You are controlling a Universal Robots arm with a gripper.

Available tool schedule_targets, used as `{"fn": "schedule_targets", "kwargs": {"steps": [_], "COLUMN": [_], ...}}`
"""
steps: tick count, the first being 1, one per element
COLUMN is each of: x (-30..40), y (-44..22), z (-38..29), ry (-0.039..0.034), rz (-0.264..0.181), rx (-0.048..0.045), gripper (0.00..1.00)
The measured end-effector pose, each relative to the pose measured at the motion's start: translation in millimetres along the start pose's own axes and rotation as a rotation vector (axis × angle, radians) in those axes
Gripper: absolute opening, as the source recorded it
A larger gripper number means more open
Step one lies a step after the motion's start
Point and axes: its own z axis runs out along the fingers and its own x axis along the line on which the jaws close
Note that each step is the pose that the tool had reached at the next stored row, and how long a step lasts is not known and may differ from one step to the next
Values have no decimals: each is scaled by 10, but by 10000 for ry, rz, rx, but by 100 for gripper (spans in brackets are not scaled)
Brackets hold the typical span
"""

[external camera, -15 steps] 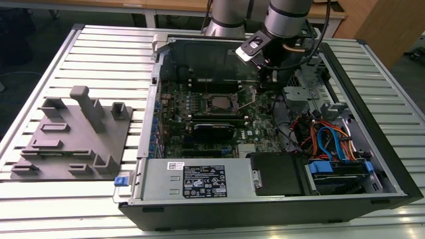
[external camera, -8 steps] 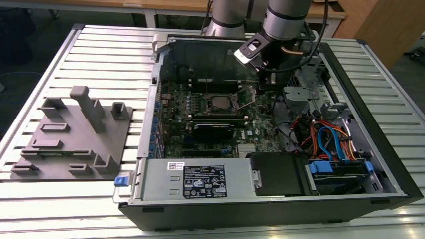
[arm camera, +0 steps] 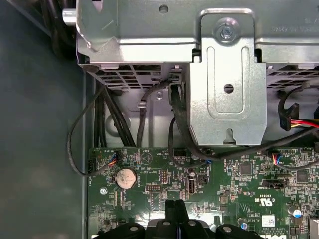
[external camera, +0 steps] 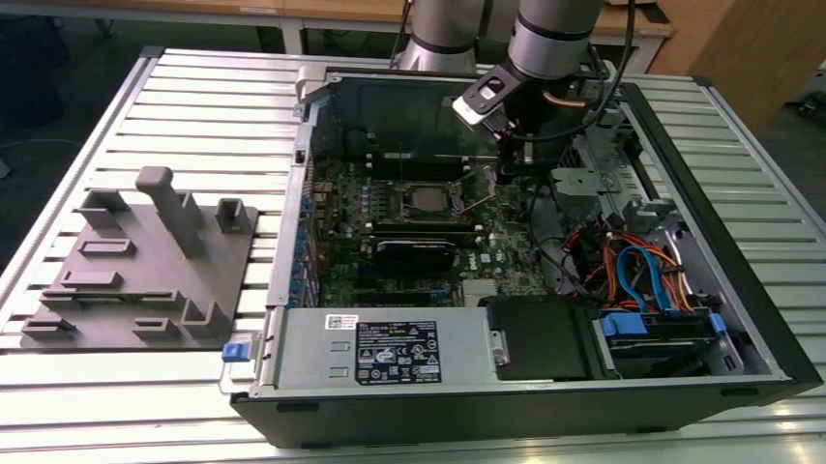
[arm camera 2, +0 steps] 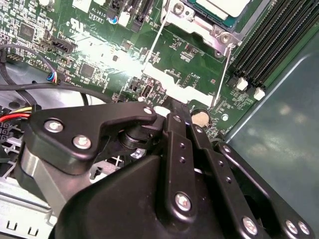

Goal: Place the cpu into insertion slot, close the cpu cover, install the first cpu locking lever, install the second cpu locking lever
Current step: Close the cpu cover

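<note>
The cpu point(arm camera 2: 227, 5) shows its pale metal face in the socket point(external camera: 424, 200) in the middle of the green motherboard. The grey cpu cover point(arm camera 2: 202, 30) stands open on the gripper's side of it. Two thin wire locking levers point(arm camera 2: 153, 47) point(arm camera 2: 223, 74) stand out from the socket's sides, with free ends pointing toward my gripper. My gripper point(external camera: 508, 170) hangs just above the board on the exterior view's right of the socket. Its black fingers point(arm camera: 175, 209) are shut together with nothing visible between them. In the second wrist view the gripper point(arm camera 2: 172, 110) tip sits between the two lever ends.
A silver drive bracket point(arm camera: 227, 94) and black cables point(arm camera: 174, 114) lie just beyond the gripper. A coin battery point(arm camera: 125, 176) sits on the board nearby. Memory slots point(arm camera 2: 271, 40) run beside the socket. A grey fixture plate point(external camera: 135, 266) stands outside the case, on the exterior view's left.
</note>
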Motion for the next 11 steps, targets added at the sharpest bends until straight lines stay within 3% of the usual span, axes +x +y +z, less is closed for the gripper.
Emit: {"fn": "schedule_targets", "kwargs": {"steps": [11], "x": [0], "y": [-21], "z": [7], "ry": [2], "rz": [1], "rx": [17], "gripper": [10]}}
